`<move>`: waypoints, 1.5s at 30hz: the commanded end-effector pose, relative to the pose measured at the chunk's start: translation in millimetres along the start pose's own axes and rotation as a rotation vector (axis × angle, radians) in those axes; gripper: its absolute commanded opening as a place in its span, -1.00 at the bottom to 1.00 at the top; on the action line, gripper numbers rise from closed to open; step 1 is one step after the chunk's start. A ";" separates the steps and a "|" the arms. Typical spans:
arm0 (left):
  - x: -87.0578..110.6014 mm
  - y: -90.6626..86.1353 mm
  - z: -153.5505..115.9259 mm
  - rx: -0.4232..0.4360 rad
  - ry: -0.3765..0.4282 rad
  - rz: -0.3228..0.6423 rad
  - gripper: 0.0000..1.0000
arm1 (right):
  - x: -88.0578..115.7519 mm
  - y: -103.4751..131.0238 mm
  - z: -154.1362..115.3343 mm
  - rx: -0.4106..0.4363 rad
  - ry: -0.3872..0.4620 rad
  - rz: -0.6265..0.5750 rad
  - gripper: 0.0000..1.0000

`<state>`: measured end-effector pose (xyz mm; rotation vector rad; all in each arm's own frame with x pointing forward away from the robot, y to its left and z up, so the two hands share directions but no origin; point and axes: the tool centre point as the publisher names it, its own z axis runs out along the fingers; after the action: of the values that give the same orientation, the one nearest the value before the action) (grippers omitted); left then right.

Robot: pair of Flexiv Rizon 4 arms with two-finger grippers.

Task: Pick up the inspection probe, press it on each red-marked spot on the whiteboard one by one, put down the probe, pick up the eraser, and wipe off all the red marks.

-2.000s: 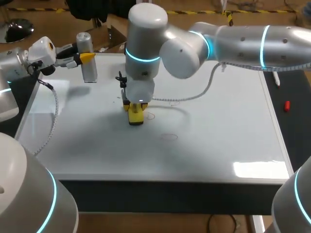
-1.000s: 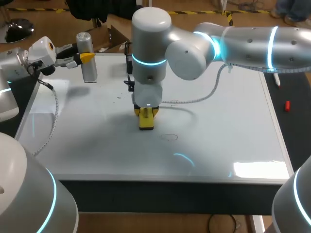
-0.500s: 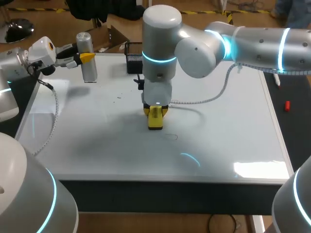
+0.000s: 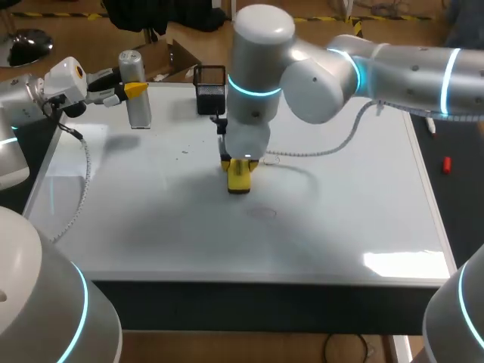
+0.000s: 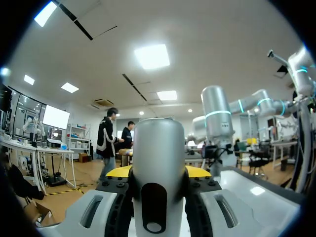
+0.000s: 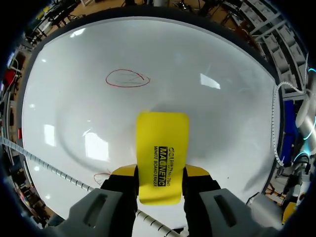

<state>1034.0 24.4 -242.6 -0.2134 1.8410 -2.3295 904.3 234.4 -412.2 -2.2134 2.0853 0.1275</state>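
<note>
Inspection probe (image 4: 137, 104): silver-grey cylinder with a rounded cap, upright, clamped from both sides by the left gripper (image 4: 134, 89) at the far left corner of the whiteboard (image 4: 355, 212). Eraser (image 6: 162, 155): flat yellow block with black print, gripped on both sides by the right gripper (image 6: 160, 174), over the board's middle; contact with the surface not discernible. Red marks: one oval outline (image 6: 127, 78) ahead of the eraser and clear of it; one smaller trace (image 6: 102, 176) beside the gripper.
</note>
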 end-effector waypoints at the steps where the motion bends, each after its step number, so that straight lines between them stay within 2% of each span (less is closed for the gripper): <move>1: 1.0 -1.0 0.5 0.000 -0.002 0.002 -1.00 | 14.2 5.0 -41.0 0.059 0.010 -0.024 -1.00; 8: 1.0 -1.0 0.5 0.000 -0.002 0.002 -1.00 | 28.6 -9.0 -46.4 0.073 0.046 -0.042 -1.00; 16: 1.0 -1.0 0.5 0.000 -0.002 0.002 -1.00 | 70.7 -27.1 -60.9 0.095 0.078 -0.015 -1.00; 20: 1.0 -1.0 0.5 0.000 -0.002 0.002 -1.00 | 100.1 -39.2 -69.2 0.113 0.097 0.033 -1.00; 30: 1.0 -1.0 0.5 0.000 -0.002 0.002 -1.00 | 183.3 -65.0 -70.7 0.081 0.158 0.120 -1.00; 35: 1.0 -1.0 0.5 0.000 -0.002 0.002 -1.00 | 225.9 -76.8 -67.6 0.058 0.150 0.186 -1.00; 38: 1.0 -1.0 0.5 0.000 -0.002 0.002 -1.00 | 246.3 -84.6 -65.1 0.043 0.148 0.203 -1.00; 40: 1.0 -1.0 0.5 0.000 -0.002 0.002 -1.00 | 259.0 -90.9 -63.4 0.035 0.118 0.202 -1.00; 45: 1.0 -1.0 0.5 0.000 -0.002 0.002 -1.00 | 285.9 -109.0 -60.6 0.022 0.125 0.218 -1.00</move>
<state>1034.0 24.2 -242.6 -0.2132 1.8410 -2.3298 1018.7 -36.6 -383.7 -2.0211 2.3841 -0.0619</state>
